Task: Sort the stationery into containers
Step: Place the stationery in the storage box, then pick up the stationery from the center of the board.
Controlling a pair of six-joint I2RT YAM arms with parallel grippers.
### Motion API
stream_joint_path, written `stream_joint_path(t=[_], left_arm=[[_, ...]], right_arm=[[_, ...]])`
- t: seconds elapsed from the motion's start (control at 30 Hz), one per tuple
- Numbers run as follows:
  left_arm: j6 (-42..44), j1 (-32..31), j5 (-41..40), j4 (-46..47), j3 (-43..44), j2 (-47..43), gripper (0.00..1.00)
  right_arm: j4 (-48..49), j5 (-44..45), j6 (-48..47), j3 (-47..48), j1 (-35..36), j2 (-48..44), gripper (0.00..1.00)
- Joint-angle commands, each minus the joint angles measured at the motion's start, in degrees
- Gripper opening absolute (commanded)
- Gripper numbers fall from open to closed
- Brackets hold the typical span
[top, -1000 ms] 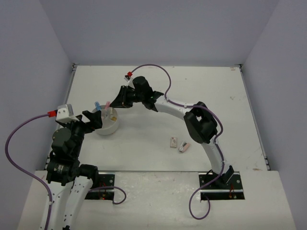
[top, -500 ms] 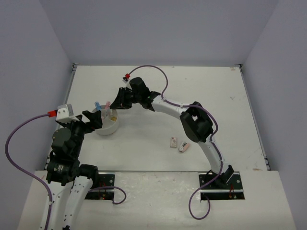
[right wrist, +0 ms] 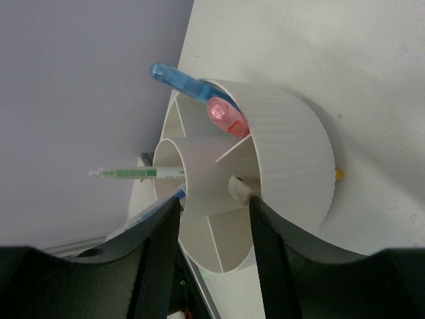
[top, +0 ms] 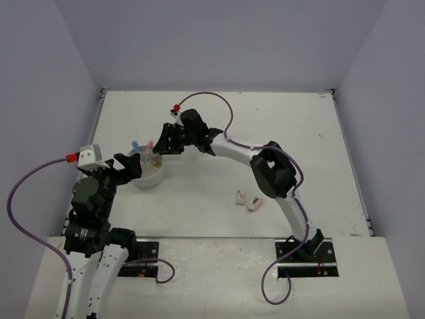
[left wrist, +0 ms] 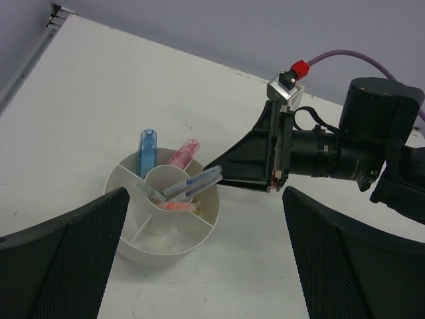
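The round white container stands left of centre on the table. In the left wrist view the container holds a blue marker, a pink marker, grey-blue pens in its middle cup and an orange pen. My right gripper hangs open over its far rim. In the right wrist view a tan eraser lies in a compartment by one fingertip of that gripper, and a green pen juts from the middle cup. My left gripper stands wide open and holds nothing, beside the container.
Two small erasers lie on the white table right of centre, near the right arm's forearm. Grey walls close in the table on three sides. Purple cables loop off both arms.
The right arm's elbow has crept slightly left while its gripper stays over the container. The left arm has not moved.
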Motion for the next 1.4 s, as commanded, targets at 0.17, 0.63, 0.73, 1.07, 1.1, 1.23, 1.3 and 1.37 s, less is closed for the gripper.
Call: stream_joint_path(t=[0.17, 0.63, 0.73, 1.07, 1.1, 1.23, 1.3, 1.37], left_arm=[[0.3, -0.3, 0.0, 1.7, -0.4, 0.1, 1.00], [0.3, -0.3, 0.6, 2.0, -0.6, -0.5, 1.00], [0.3, -0.3, 0.9, 2.0, -0.5, -0.5, 1.00], [0.4, -0.3, 1.6, 2.2, -0.6, 0.1, 1.00], [0.4, -0.3, 1.6, 2.2, -0.6, 0.2, 1.00], [0.3, -0.3, 1.7, 2.3, -0.7, 0.0, 1.00], [0.3, -0.3, 1.8, 2.3, -0.7, 0.0, 1.00], [0.4, -0.5, 1.9, 2.3, -0.6, 0.1, 1.00]], right_arm=[[1.3, 5.9, -5.0, -13.9, -2.3, -19.3, 0.49], [-27.8, 31.8, -20.2, -36.9, -4.0, -44.3, 0.58], [-37.7, 44.5, -17.4, -40.0, -4.0, -46.6, 0.76], [-39.9, 47.8, -12.9, -50.1, -3.8, -47.8, 0.73], [-39.3, 46.9, -12.2, -50.9, -3.6, -47.6, 0.71], [-35.9, 46.8, -9.8, -53.1, -1.4, -47.7, 0.66], [-34.8, 46.8, -9.2, -53.3, 0.1, -47.4, 0.65], [-34.2, 47.8, -8.0, -52.6, 1.7, -45.8, 0.64]])
